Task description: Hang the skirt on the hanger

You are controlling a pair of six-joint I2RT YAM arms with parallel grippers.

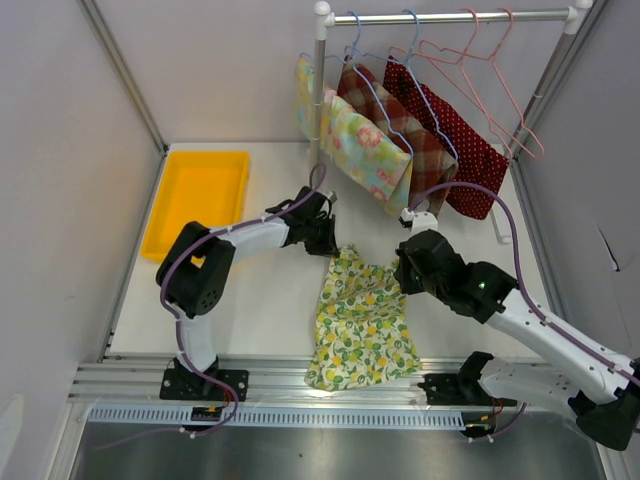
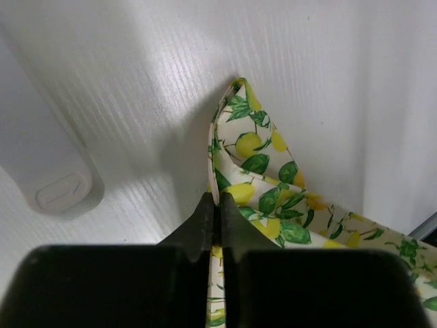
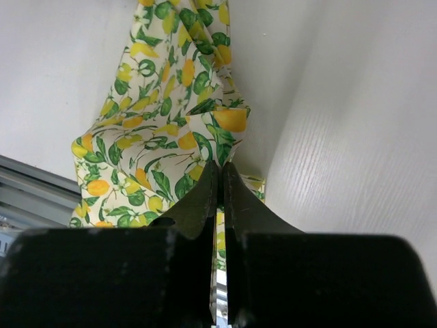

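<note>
White bench, working from my side outward: the lemon-print skirt lies spread between the two arm bases, its wide hem reaching the metal rail at the near edge and its narrow end pointing away from me. The right arm reaches in from the right. On its wrist view the right jaws are pressed together on a bunched fold of the skirt, with the rest of the cloth trailing away beyond the tips. The left arm bends across from the left to the far left corner of the skirt. On its wrist view the left jaws are closed, with an edge of the printed cloth running into the seam between them and the corner peaking just past the tips. Further back on the left sits a yellow tray. At the far end the rack bar carries blue hangers draped with a floral cloth and a plaid cloth, a pink hanger draped with a red dotted cloth, and beside them one bare pink hanger.
</note>
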